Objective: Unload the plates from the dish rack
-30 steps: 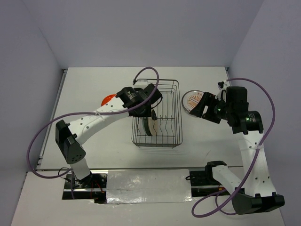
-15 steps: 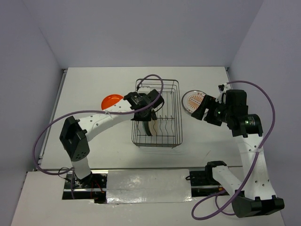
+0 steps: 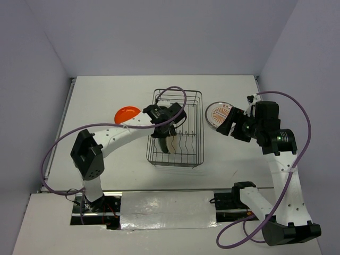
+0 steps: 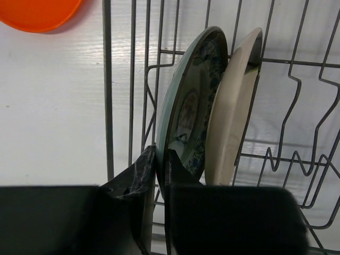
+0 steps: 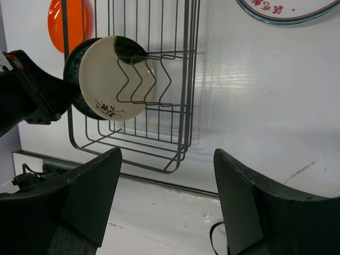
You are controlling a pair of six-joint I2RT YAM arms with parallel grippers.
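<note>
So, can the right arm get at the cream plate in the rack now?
Likely yes, from above. The right end effector is open and empty, and the cream plate faces it. Sideways, wires of the dish rack block it, and the left end effector grips the green plate right beside it.

Cream plate [image 5: 109,79] stands before dark plate [image 5: 70,71] in the dish rack [image 5: 188,106].

The white table [image 3: 106,95] spreads beneath and around the left claw [image 3: 166,137]. Pale lilac walls [image 3: 159,32] rise well beyond it. Nearer than the claw lies a shiny strip [image 3: 167,210], possibly foil. A rail [image 3: 59,130] runs far to its left.
</note>
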